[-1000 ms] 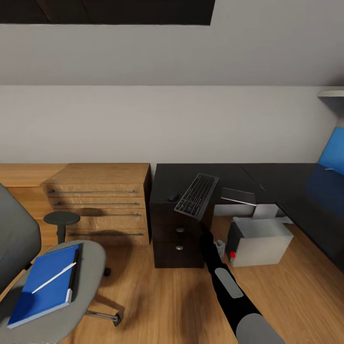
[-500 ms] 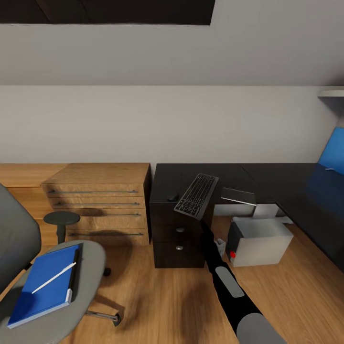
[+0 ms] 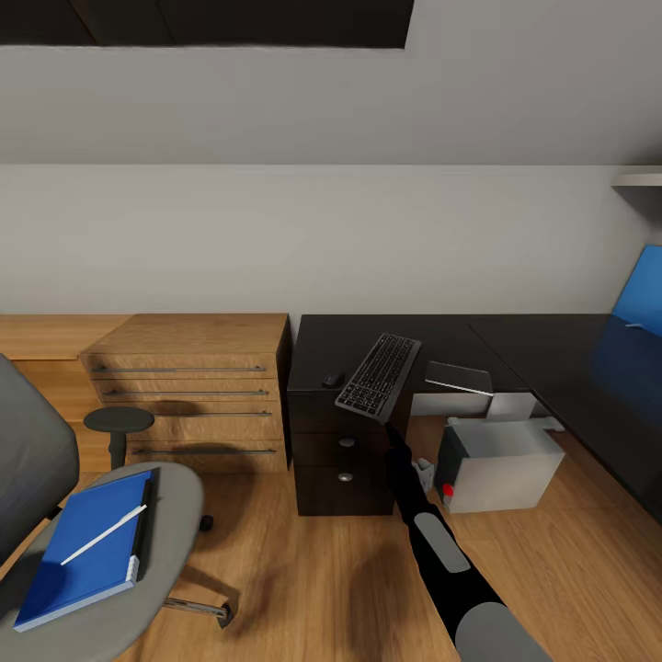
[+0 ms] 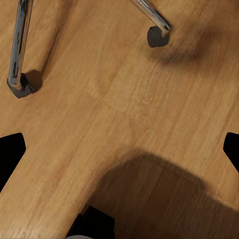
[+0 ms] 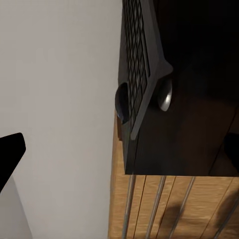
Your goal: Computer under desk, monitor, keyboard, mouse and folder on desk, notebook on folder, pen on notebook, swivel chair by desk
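the keyboard (image 3: 379,375) lies at an angle on the desk (image 3: 515,342), over the front edge of the drawer-unit end, its near corner jutting past that edge. the mouse (image 3: 331,379) sits just beside the keyboard's left side, near the same front edge. the right arm (image 3: 441,552) reaches up toward the keyboard's overhanging corner; the right gripper (image 3: 390,430) is just below that corner, and from the right wrist view its fingers (image 5: 10,152) look spread wide with nothing between them, though i cannot tell for sure.

the computer (image 3: 496,464) stands on the floor under the desk, beside the drawer unit. the swivel chair (image 3: 110,552) is well apart from the desk, at the left, with the folder (image 3: 83,547) lying on its seat, the notebook (image 3: 144,524) showing as a dark strip along the folder's right edge, and the pen (image 3: 103,534) lying diagonally on the folder.

the left gripper (image 4: 119,149) hangs over the wooden floor (image 4: 114,99) near the chair's chrome base, its fingers spread wide and holding nothing.
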Controlling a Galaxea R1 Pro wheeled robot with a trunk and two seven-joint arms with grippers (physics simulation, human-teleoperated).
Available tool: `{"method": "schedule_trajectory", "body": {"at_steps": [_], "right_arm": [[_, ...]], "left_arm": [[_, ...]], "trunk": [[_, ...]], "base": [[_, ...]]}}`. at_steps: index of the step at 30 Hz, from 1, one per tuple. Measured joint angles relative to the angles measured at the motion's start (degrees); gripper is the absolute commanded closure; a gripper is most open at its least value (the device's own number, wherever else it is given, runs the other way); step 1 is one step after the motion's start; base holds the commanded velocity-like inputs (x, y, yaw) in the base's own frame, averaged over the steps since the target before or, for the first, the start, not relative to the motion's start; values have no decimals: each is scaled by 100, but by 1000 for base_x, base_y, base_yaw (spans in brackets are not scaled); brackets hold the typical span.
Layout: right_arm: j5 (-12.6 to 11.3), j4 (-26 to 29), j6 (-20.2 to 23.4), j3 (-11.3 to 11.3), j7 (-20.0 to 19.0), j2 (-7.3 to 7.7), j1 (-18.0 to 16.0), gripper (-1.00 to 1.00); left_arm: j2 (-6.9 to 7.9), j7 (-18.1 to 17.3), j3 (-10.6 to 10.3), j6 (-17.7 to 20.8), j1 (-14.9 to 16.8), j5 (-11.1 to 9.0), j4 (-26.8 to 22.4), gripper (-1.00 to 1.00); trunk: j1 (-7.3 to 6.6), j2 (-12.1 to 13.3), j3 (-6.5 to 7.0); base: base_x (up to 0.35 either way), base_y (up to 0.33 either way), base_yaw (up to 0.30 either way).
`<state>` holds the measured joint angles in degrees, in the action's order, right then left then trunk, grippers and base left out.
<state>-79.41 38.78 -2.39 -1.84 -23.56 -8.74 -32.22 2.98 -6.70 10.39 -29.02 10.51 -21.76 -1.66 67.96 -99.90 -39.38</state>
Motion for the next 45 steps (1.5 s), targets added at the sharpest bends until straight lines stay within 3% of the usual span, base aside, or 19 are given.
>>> {"method": "schedule_trajectory", "body": {"at_steps": [19, 26, 28, 32, 35, 45], "right_arm": [[-7, -6, 0, 9, 4, 2, 0, -100], [-1, -6, 0, 9, 4, 2, 0, -100], [1, -8, 0, 9, 4, 2, 0, -100], [2, -13, 0, 3, 4, 2, 0, -100], [3, -15, 0, 1, 4, 2, 0, -100], [0, -32, 0, 1, 9, 2, 0, -100]], "left_arm": [[0, -8, 2, -6, 0, 10, 0, -100], [8, -16, -18, -22, 0, 176, 20, -100], [14, -17, -19, -125, -42, 246, 31, -100], [7, -74, -19, -680, -305, 276, 35, -100], [9, -344, -19, -1018, -585, 280, 37, -100], [33, -702, -21, -1126, -769, 277, 37, -100]], "trunk": [[0, 0, 0], [0, 0, 0], [0, 0, 0], [0, 0, 0], [0, 0, -1], [0, 0, 0]], "base": [[101, 0, 0], [3, 0, 0], [0, 0, 0], [0, 0, 0], [0, 0, 0], [7, 0, 0]]}}
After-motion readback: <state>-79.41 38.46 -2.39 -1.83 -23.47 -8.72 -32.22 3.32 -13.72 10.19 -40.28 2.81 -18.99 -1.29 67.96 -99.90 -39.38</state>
